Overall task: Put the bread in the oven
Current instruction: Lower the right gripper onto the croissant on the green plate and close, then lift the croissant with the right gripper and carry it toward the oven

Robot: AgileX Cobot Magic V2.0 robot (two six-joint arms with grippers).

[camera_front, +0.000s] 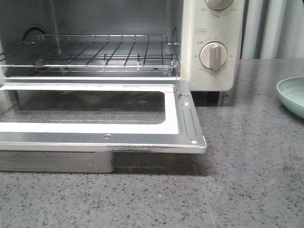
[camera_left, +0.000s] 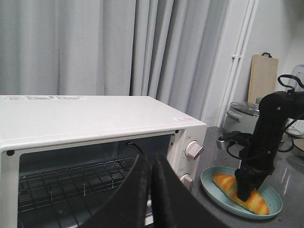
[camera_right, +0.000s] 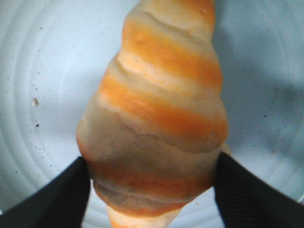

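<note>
On plate, right gripper jaws clamp bread mid-body; soft, light, crushable. Left gripper jaws closed, empty. Oven open at 10 o'clock.

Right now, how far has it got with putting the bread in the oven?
Done: the oven door lies open and its rack is bare. In hand: the right claw is down on the plate, its fingers touching either side of the bread; whether it grips firmly I can't tell. Left: lifting the bread, carrying it over and setting it on the rack. The left claw is shut and empty.
</note>
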